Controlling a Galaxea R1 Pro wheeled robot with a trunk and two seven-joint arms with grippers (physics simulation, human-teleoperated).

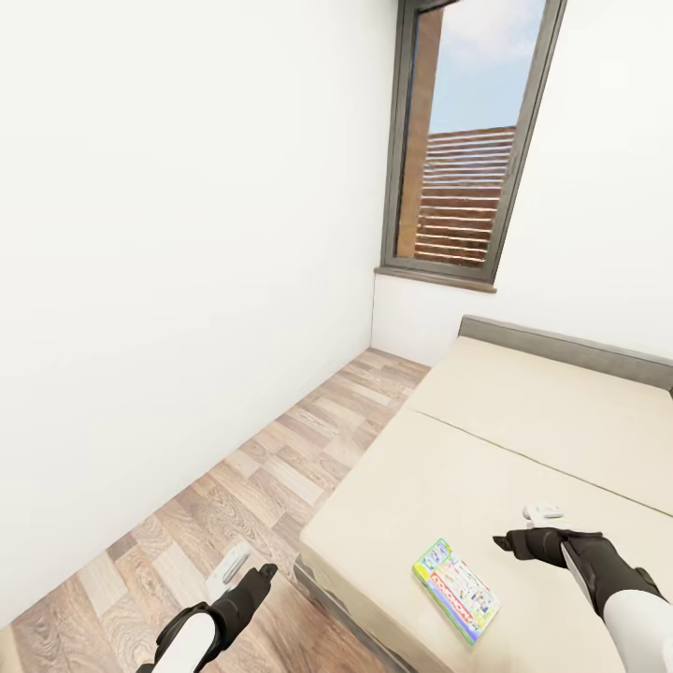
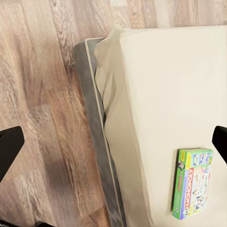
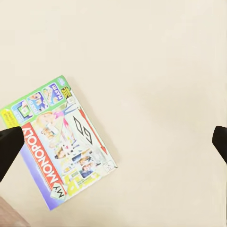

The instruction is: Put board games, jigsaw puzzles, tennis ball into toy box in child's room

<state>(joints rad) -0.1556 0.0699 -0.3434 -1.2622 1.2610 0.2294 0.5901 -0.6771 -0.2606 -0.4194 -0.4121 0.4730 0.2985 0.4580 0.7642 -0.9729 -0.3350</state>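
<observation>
One board game [image 1: 456, 589], a flat green box with red "Monopoly" lettering, lies near the front corner of the bed [image 1: 523, 439] on its beige mattress. My right gripper [image 1: 525, 525] hovers open just right of the box and above the mattress. In the right wrist view the board game [image 3: 59, 139] lies below the open right gripper [image 3: 113, 144], off to one side. My left gripper [image 1: 245, 567] hangs open over the floor, left of the bed. Its wrist view shows the bed's grey frame [image 2: 97, 137] and the board game [image 2: 191, 182] beyond the open left gripper [image 2: 113, 144].
A strip of wood plank floor [image 1: 271, 486] runs between the white wall [image 1: 168, 280] on the left and the bed. A tall window [image 1: 463, 140] stands in the far wall. The grey headboard [image 1: 561, 346] closes the bed's far end.
</observation>
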